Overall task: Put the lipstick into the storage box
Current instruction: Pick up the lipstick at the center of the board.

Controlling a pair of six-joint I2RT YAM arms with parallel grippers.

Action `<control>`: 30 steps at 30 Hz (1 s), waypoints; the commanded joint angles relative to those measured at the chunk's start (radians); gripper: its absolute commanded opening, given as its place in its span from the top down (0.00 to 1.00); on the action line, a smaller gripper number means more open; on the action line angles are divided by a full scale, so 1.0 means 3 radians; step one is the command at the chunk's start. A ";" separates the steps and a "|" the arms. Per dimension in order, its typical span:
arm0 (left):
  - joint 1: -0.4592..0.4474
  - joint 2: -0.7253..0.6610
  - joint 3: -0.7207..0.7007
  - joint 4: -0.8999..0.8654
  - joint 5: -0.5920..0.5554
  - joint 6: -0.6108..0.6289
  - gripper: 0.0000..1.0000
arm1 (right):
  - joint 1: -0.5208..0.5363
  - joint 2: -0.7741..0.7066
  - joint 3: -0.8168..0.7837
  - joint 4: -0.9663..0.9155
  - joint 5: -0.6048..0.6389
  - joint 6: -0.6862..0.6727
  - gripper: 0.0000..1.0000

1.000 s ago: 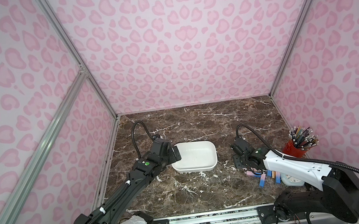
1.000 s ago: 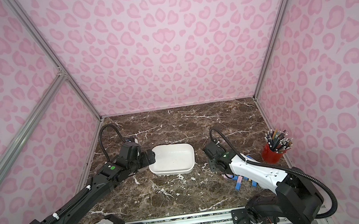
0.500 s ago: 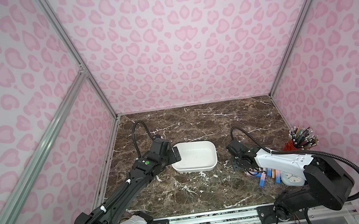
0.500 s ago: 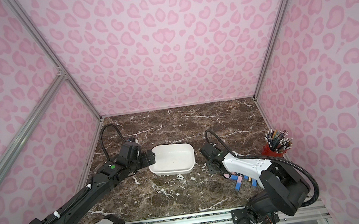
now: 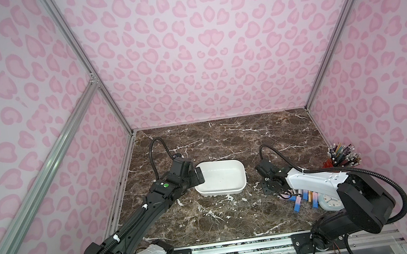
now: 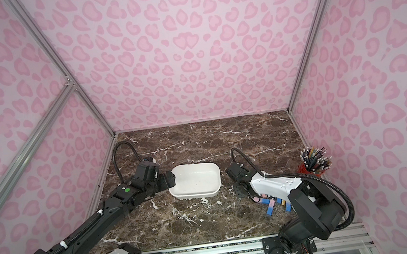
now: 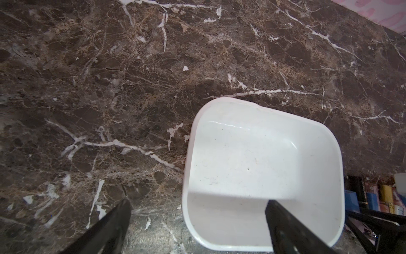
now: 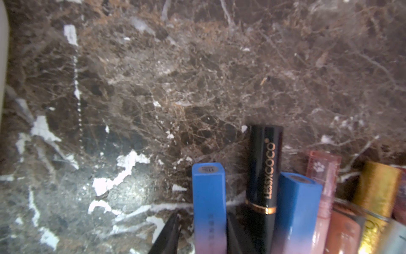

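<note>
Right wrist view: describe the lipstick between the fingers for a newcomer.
A row of lipsticks lies on the marble table right of the storage box. The square blue lipstick is the end one nearest the box, between the right gripper's fingers; its twin lies beyond the black tube.

You can read one brand: "LESSXCOCO" in gold letters runs along the black lipstick tube (image 8: 263, 167). The clear pink tube (image 8: 323, 169) carries a white paw-print sign. The blue lipstick (image 8: 208, 198) has an end sticker and side print, both too blurred to read.
</note>
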 commanded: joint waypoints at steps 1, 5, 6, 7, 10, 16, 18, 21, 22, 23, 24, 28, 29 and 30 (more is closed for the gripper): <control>0.0003 -0.0037 -0.0016 -0.0047 -0.0058 -0.0018 0.02 | 0.0001 0.0051 0.0010 0.0015 0.0012 0.0033 0.67; 0.0008 -0.0073 -0.0050 -0.0060 -0.0058 -0.0025 0.02 | 0.0001 0.0122 0.0019 0.0035 -0.0030 0.0043 0.71; 0.0008 -0.0084 -0.0059 -0.0060 -0.0060 -0.0023 0.02 | 0.0000 0.0133 0.0015 0.0035 -0.0041 0.0047 0.72; 0.0008 -0.0093 -0.0063 -0.0062 -0.0063 -0.0028 0.02 | 0.0001 0.0133 0.0017 0.0040 -0.0041 0.0052 0.72; 0.0008 -0.0118 -0.0067 -0.0085 -0.0073 -0.0025 0.02 | 0.0010 0.0101 0.0023 0.0025 -0.0045 0.0062 0.73; 0.0013 -0.0140 -0.0053 -0.0103 -0.0099 -0.0023 0.02 | 0.0010 -0.0089 0.0072 -0.0083 -0.0028 0.0078 0.75; 0.0013 -0.0135 -0.0052 -0.0094 -0.0089 -0.0023 0.02 | 0.0009 -0.0159 0.0101 -0.0140 -0.0009 0.0078 0.75; 0.0013 -0.0139 -0.0055 -0.0093 -0.0089 -0.0028 0.02 | 0.0010 -0.0236 0.0160 -0.0236 0.0026 0.0074 0.75; 0.0013 -0.0139 -0.0052 -0.0088 -0.0089 -0.0033 0.02 | 0.0010 -0.0260 0.0194 -0.0272 0.0035 0.0068 0.75; 0.0013 -0.0140 -0.0051 -0.0086 -0.0089 -0.0033 0.02 | 0.0010 -0.0277 0.0213 -0.0297 0.0039 0.0064 0.75; 0.0011 -0.0139 -0.0057 -0.0087 -0.0089 -0.0033 0.02 | 0.0010 -0.0297 0.0254 -0.0326 0.0047 0.0061 0.76; 0.0016 -0.0150 -0.0082 -0.0083 -0.0104 -0.0038 0.02 | 0.0049 -0.0339 0.0440 -0.0449 0.0076 0.0048 0.76; 0.0015 -0.0155 -0.0088 -0.0087 -0.0104 -0.0039 0.02 | 0.0067 -0.0336 0.0491 -0.0476 0.0081 0.0040 0.76; 0.0018 -0.0165 -0.0099 -0.0087 -0.0105 -0.0040 0.02 | 0.0089 -0.0333 0.0568 -0.0512 0.0093 0.0029 0.77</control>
